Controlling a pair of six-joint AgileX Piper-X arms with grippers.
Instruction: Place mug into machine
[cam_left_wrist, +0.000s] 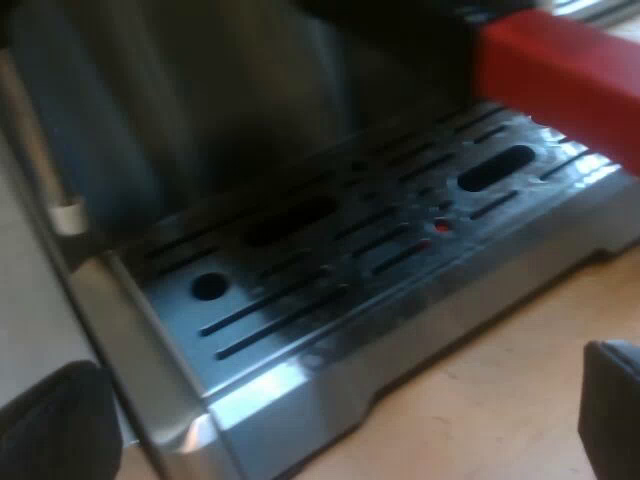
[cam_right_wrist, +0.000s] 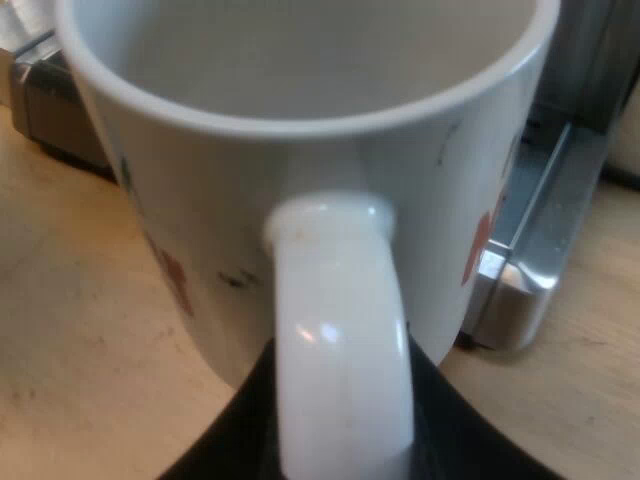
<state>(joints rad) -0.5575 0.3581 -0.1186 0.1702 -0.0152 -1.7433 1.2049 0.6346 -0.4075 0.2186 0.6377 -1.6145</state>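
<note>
A white mug (cam_right_wrist: 300, 150) with small red marks on its sides fills the right wrist view, its handle (cam_right_wrist: 340, 330) turned toward the camera. My right gripper (cam_right_wrist: 340, 440) is shut on the mug at the handle, with black fingers (cam_right_wrist: 225, 440) showing on both sides of it. The mug hangs close to a metal corner of the espresso machine's drip tray (cam_right_wrist: 520, 290). My left gripper (cam_left_wrist: 335, 415) stands open in front of the slotted drip tray (cam_left_wrist: 330, 250), with nothing between its fingers. The holder's red handle end (cam_left_wrist: 560, 75) sticks out over the tray.
The machine stands on a wooden tabletop (cam_right_wrist: 80, 300) that also runs along the tray's front edge (cam_left_wrist: 500, 390). The machine's dark inner wall (cam_left_wrist: 200, 100) rises behind the tray. A metal side post (cam_left_wrist: 60, 215) stands at the tray's end.
</note>
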